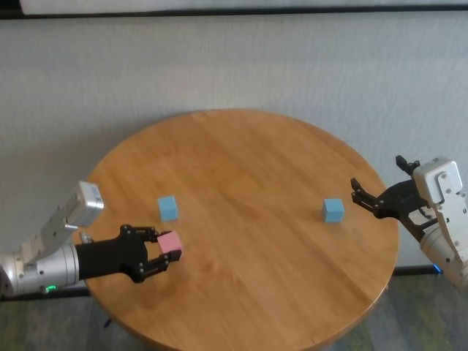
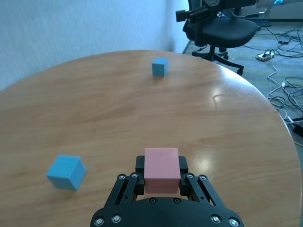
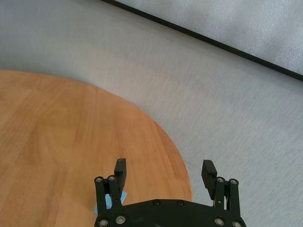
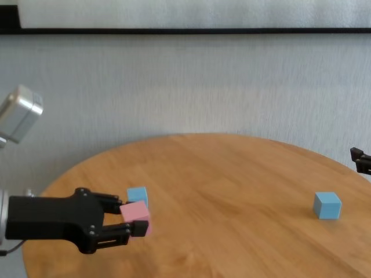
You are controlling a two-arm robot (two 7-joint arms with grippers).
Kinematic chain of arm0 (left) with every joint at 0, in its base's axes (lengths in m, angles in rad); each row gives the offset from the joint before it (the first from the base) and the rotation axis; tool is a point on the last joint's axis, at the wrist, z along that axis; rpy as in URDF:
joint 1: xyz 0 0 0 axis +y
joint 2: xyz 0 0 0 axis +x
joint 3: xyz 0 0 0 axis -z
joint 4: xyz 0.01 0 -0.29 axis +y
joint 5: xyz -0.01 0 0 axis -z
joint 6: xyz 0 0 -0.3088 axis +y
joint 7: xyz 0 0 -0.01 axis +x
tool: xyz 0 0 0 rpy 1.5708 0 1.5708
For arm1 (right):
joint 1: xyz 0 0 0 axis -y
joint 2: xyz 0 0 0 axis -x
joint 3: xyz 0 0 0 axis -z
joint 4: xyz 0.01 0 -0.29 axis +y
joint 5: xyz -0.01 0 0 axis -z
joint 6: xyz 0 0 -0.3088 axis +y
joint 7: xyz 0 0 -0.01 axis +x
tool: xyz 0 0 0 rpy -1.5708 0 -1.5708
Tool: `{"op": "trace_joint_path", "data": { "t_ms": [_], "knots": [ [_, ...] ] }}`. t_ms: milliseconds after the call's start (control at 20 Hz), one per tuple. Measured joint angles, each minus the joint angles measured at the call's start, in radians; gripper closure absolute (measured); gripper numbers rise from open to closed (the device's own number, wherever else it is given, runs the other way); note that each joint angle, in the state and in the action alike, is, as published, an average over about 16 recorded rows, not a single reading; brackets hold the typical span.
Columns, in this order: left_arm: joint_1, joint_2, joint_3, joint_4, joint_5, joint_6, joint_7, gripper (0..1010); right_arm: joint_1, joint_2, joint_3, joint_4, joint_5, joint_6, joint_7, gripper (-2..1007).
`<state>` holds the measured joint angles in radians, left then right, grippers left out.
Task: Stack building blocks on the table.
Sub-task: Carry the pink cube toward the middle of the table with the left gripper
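- no words, labels, brands, numbers or signs can be read in any view.

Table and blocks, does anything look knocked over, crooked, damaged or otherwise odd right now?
Nothing stands out. The pink block sits squarely between the left gripper's shut fingers, and both blue blocks rest flat and apart on the table. The right gripper is open at the table's right edge.
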<state>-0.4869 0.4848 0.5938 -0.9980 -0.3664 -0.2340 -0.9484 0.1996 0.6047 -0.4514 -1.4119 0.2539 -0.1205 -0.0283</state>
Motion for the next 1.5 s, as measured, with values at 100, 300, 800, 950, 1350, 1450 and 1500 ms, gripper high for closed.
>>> {"op": "trace_joint_path", "data": {
  "t_ms": [100,300,800,950,1350,1450,1500],
  "knots": [
    [-0.015,-0.001,0.009,-0.003,-0.003,-0.002,-0.025,608,0.000,0.000,0.000,0.000,0.000,0.000,0.000,0],
    [-0.059,-0.022,0.037,0.024,-0.005,-0.009,-0.075,608,0.000,0.000,0.000,0.000,0.000,0.000,0.000,0],
    [-0.213,-0.154,0.122,0.261,0.033,-0.059,-0.149,608,0.000,0.000,0.000,0.000,0.000,0.000,0.000,0],
    [-0.250,-0.196,0.135,0.341,0.049,-0.077,-0.148,608,0.000,0.000,0.000,0.000,0.000,0.000,0.000,0],
    [-0.284,-0.257,0.142,0.437,0.089,-0.081,-0.088,608,0.000,0.000,0.000,0.000,0.000,0.000,0.000,0],
    [-0.278,-0.261,0.139,0.431,0.098,-0.067,-0.061,608,0.000,0.000,0.000,0.000,0.000,0.000,0.000,0],
    [-0.274,-0.261,0.137,0.423,0.102,-0.057,-0.046,608,0.000,0.000,0.000,0.000,0.000,0.000,0.000,0]
  ]
}}
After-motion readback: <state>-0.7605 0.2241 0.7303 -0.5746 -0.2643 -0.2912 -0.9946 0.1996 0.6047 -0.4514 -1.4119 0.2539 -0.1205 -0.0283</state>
